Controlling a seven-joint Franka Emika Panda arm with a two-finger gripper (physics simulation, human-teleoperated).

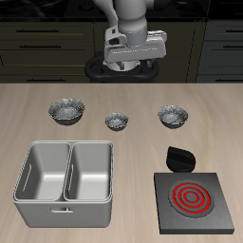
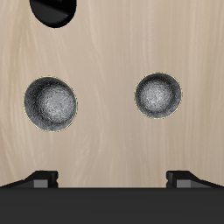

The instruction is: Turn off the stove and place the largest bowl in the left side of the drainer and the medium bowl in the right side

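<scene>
— Grey arm, seen from outside: how does it stand?
— It reaches out over the worktop's [image 1: 133,95] back edge, wrist bent down, the tool [image 1: 133,57] held high and pointing downward. Its two fingers stand wide apart, nothing between them.
— And the bowls?
— Three in a row, below the tool and slightly forward of it. The smallest bowl [image 1: 116,121] lies almost under it, with the largest bowl [image 1: 66,112] to one side and the medium bowl [image 1: 173,116] to the other, all apart from each other.
— The rest?
— The drainer [image 1: 66,171] sits well forward of the tool, past the largest bowl, both compartments bare. The stove [image 1: 195,201] is forward on the medium bowl's side, its coil glowing red, the knob [image 1: 178,158] just behind it.
— From the wrist?
— The tool [image 2: 114,179] looks straight down; both fingertips [image 2: 44,178] show, spread wide. Beneath lie the medium bowl [image 2: 50,102] and the smallest bowl [image 2: 158,94], and beyond the medium one, part of the knob [image 2: 52,9].
</scene>
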